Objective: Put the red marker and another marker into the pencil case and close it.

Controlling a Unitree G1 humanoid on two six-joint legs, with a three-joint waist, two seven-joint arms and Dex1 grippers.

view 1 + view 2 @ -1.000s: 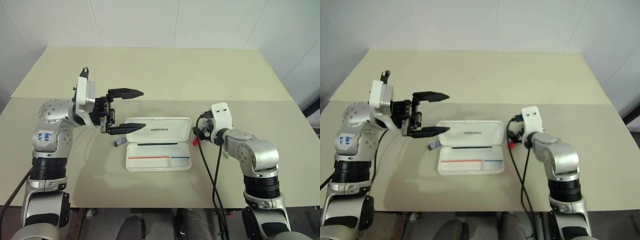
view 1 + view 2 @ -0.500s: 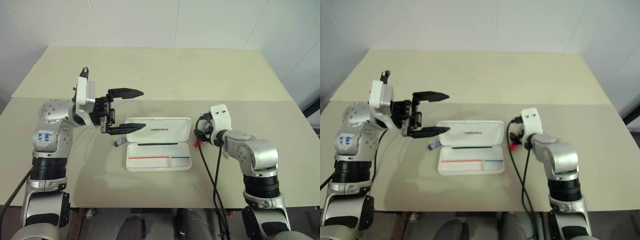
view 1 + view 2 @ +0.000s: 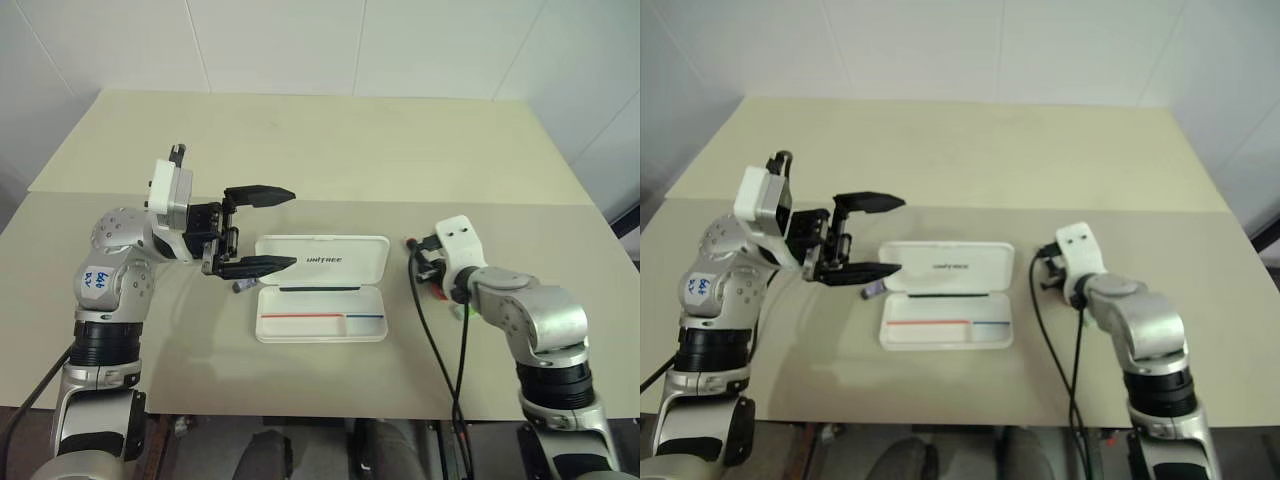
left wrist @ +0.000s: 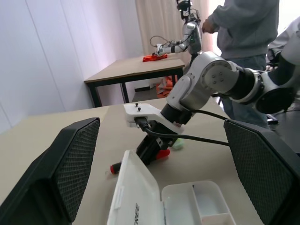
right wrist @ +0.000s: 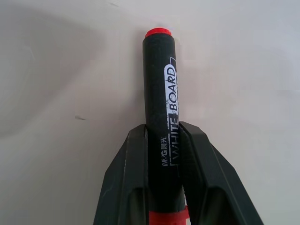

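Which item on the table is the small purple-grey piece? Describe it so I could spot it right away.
Start at the open white pencil case in the middle of the beige table. Just off the case's left edge, under the lower finger of the left end effector, a small stubby piece lies on the tabletop. It is purple-grey and far shorter than the black, red-ended marker clamped in the right end effector.

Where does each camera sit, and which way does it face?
Left and right eye views: head, looking down at the beige table with the open white plastic pencil case; both arms show.
Left wrist view: looks between the open left gripper across the case at the right arm.
Right wrist view: looks along the right gripper, shut on the black-barrelled red marker.
Shared: case, marker.
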